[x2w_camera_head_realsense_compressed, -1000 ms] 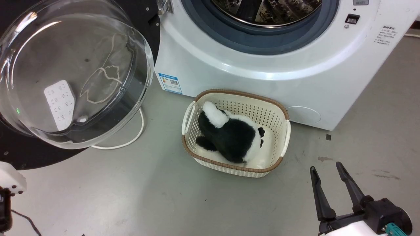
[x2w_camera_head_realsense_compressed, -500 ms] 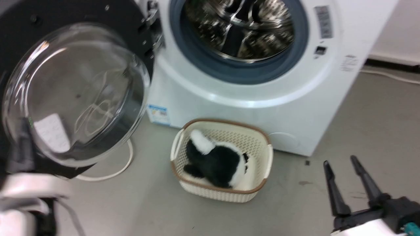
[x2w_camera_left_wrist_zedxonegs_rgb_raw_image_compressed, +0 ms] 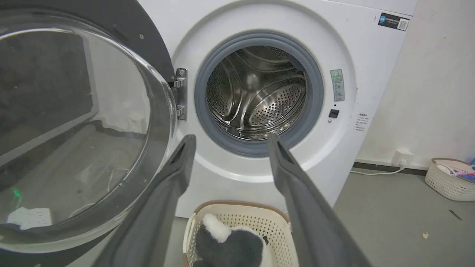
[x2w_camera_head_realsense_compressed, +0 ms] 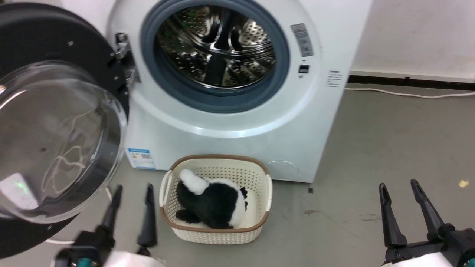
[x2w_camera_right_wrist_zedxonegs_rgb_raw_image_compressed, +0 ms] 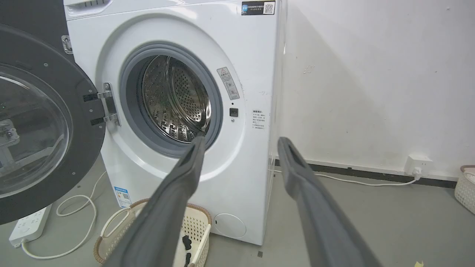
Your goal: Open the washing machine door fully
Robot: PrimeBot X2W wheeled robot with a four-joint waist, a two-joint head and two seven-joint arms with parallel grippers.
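The left gripper (x2w_camera_head_realsense_compressed: 133, 186) has drawn back to the lower left, jaws released like those of the right gripper (x2w_camera_head_realsense_compressed: 397, 184), while the large round glossy black glass-bowled washing machine door (x2w_camera_head_realsense_compressed: 55, 126) stands swung wide, left of the steel drum mouth (x2w_camera_head_realsense_compressed: 215, 48).

Washing machine door (x2w_camera_head_realsense_compressed: 55, 126) cut by left edge; left pincer (x2w_camera_head_realsense_compressed: 133, 188) blurred.

washing machine door (x2w_camera_right_wrist_zedxonegs_rgb_raw_image_compressed: 37, 129) stands wide open at left, hinged beside the bare steel drum (x2w_camera_right_wrist_zedxonegs_rgb_raw_image_compressed: 174, 100); right gripper (x2w_camera_right_wrist_zedxonegs_rgb_raw_image_compressed: 242, 141) near, fingers spread, empty; basket (x2w_camera_right_wrist_zedxonegs_rgb_raw_image_compressed: 196, 226) on floor (x2w_camera_right_wrist_zedxonegs_rgb_raw_image_compressed: 371, 211).
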